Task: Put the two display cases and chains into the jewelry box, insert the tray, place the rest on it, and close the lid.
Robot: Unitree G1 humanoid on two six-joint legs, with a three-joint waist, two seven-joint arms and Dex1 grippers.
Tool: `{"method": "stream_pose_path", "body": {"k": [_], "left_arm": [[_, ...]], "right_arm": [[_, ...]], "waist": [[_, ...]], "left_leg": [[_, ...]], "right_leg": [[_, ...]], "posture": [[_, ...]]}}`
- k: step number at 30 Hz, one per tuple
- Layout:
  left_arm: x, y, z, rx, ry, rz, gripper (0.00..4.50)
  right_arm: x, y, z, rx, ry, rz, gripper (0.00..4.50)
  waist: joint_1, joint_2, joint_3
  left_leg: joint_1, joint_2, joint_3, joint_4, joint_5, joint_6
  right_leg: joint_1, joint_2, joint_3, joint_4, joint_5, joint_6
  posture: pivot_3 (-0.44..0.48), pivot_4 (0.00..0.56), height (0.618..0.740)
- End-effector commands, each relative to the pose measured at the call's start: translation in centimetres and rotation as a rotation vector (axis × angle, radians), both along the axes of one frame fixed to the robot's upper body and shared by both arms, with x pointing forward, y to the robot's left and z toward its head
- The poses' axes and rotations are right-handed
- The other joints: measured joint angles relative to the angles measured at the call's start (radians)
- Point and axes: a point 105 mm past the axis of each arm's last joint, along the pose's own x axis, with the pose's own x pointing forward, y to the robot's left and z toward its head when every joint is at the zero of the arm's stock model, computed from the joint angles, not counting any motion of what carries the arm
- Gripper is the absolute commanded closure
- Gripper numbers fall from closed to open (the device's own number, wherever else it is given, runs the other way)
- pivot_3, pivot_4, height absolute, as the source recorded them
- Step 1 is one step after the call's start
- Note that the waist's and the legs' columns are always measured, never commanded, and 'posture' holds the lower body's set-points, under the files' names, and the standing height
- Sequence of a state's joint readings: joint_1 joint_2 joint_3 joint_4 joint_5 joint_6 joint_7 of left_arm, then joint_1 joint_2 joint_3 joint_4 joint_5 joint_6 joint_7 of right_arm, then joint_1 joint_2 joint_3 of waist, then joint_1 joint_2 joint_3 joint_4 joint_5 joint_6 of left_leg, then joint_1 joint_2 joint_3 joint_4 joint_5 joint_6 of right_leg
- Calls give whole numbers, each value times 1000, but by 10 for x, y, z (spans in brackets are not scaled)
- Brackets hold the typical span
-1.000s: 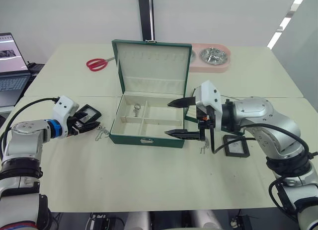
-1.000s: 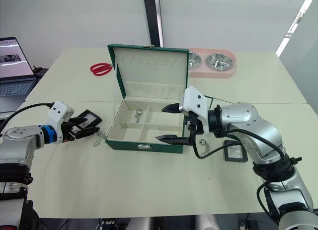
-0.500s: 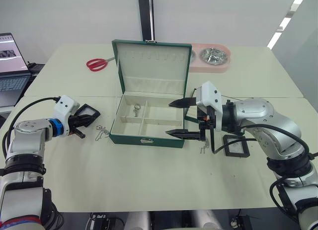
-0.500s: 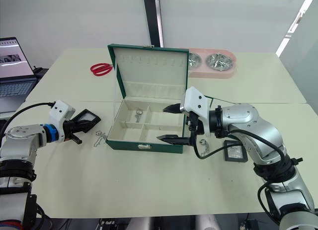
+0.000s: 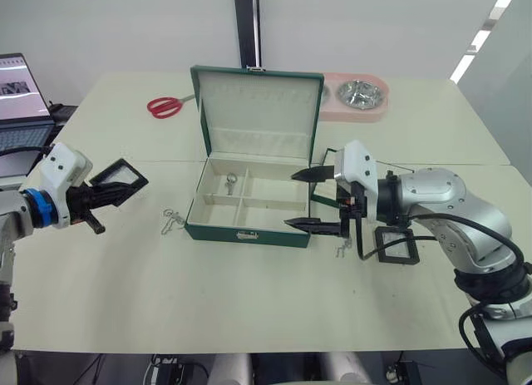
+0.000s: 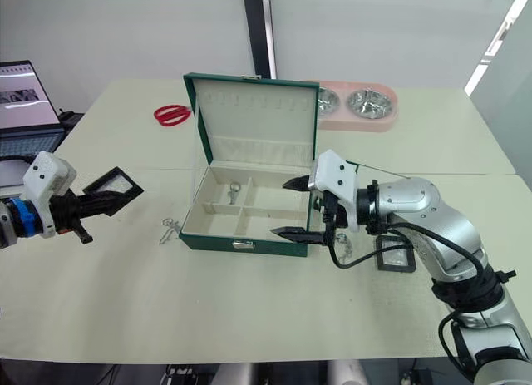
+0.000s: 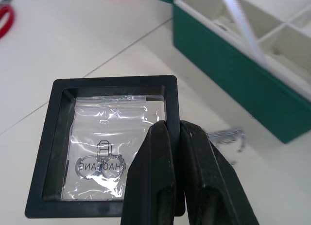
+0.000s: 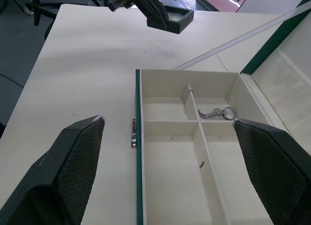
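While left tool pinches display case, right tool gapes beside jewelry box.

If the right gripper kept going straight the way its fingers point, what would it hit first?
Probably nothing soon. The right gripper, fingers open, points across the open jewelry box, seemingly above its rim. Beyond lies bare table, then the left gripper holding a display case, though height and depth are hard to judge.

The box sits mid-worktop, lid upright behind it, one chain in its rear left compartment. Another chain lies just left of the box, a case to its right. Scissors lie behind left, bowls behind right
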State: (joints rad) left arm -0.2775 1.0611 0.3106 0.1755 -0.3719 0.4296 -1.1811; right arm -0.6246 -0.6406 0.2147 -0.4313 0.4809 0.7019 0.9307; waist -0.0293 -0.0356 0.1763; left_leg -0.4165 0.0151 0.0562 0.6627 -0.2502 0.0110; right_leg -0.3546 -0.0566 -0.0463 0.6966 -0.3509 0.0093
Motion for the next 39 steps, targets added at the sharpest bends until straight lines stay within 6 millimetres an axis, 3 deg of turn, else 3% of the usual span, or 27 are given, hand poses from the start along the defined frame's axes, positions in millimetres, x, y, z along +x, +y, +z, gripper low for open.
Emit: {"method": "stream_pose_path", "body": {"k": [1,9,14,28,39], "left_arm": [[-14,-32,31,18,-36,-151,4480],[-18,-113,45,81,-81,-509,4480],[0,-143,38,162,-67,-642,4480],[46,-197,13,309,-108,-846,4480],[74,-210,-6,317,-148,-851,4480]], "right_arm": [[-2,-7,12,14,-82,-33,0],[-3,-30,-1,-16,-59,-152,0],[-7,-39,-4,-17,-53,-205,0],[-14,-45,-8,2,-47,-291,0],[-13,-46,-11,-15,-40,-313,0]], "waist": [[1,0,0],[5,0,0],[7,0,0],[7,0,0],[7,0,0]], "left_leg": [[0,0,0,0,0,0],[0,-1,0,0,0,0],[0,-1,0,0,2,-3],[0,-1,1,1,2,-3],[-1,-2,0,2,2,-3]], "right_leg": [[0,0,0,0,0,0],[1,1,0,0,0,0],[1,2,1,0,0,0],[1,2,3,0,0,0],[1,2,3,0,0,0]], "posture": [[0,150,740],[0,150,740],[0,150,740],[0,150,740],[0,150,740]]}}
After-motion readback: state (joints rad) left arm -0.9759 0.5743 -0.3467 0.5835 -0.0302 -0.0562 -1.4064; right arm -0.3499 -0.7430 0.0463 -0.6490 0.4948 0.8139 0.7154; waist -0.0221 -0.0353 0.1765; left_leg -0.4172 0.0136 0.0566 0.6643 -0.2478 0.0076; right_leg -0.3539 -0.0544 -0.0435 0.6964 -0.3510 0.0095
